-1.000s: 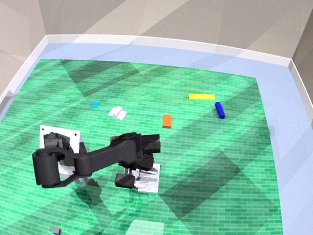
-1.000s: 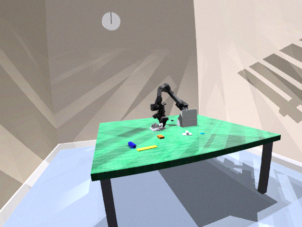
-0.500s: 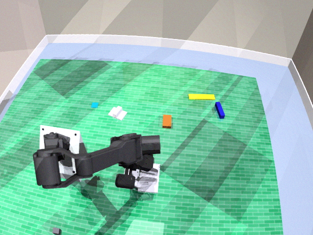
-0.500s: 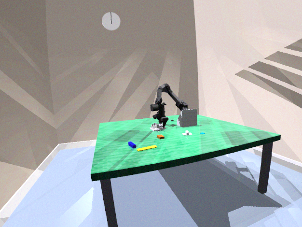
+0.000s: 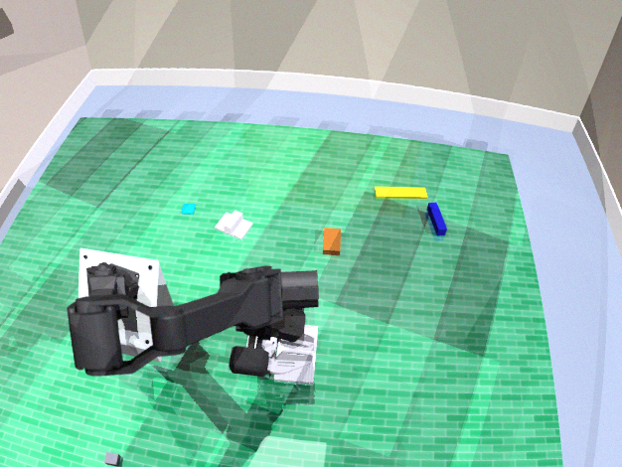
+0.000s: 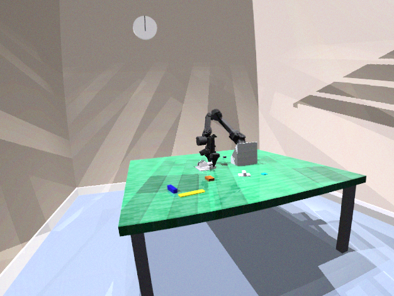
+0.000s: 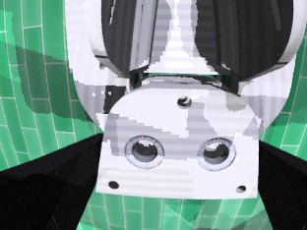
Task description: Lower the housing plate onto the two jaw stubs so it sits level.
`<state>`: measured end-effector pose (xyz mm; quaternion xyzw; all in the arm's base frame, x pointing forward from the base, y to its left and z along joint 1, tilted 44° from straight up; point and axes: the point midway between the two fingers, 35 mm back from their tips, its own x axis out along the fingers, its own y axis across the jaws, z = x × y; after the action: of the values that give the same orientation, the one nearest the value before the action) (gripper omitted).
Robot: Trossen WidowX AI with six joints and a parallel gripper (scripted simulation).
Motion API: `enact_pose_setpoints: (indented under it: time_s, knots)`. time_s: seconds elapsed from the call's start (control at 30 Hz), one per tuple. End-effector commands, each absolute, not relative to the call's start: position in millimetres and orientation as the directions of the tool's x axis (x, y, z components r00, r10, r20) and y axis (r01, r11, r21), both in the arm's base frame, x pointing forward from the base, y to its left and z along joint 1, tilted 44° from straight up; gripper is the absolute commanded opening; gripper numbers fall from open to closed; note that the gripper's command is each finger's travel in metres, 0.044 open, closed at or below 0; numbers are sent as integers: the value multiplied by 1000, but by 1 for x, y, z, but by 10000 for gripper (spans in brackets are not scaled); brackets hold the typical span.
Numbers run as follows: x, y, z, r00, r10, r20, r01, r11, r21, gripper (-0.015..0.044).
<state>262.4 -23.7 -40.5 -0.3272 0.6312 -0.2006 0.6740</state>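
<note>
My gripper (image 7: 177,144) (image 5: 271,346) is shut on the white housing plate (image 7: 172,184), with one finger at each side edge. In the wrist view the plate faces the camera squarely, and its two large ringed holes have dark and pale shapes behind them, not green table. The two jaws (image 7: 120,41) (image 7: 246,41) extend from beyond the plate's far edge, largely in shade. The white base (image 7: 84,81) (image 5: 308,369) (image 6: 203,169) lies under them on the table. The stubs are not clearly visible, and I cannot tell how much gap is left under the plate.
An orange block (image 5: 331,239) (image 6: 209,178), yellow bar (image 5: 400,192) (image 6: 191,193), blue bar (image 5: 436,219) (image 6: 172,189), white stepped part (image 5: 233,224) (image 6: 244,174) and cyan tile (image 5: 188,208) lie apart on the table. A small grey cube (image 5: 112,458) lies near the bottom left.
</note>
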Motion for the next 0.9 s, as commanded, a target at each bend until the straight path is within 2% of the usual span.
enact_pose_setpoints:
  time_s: [0.0, 0.87]
  knots:
    - [262, -25, -41, 123, -686, -717, -149, 702, -697, 351]
    - [263, -28, -44, 123, -686, -717, -149, 702, -697, 351]
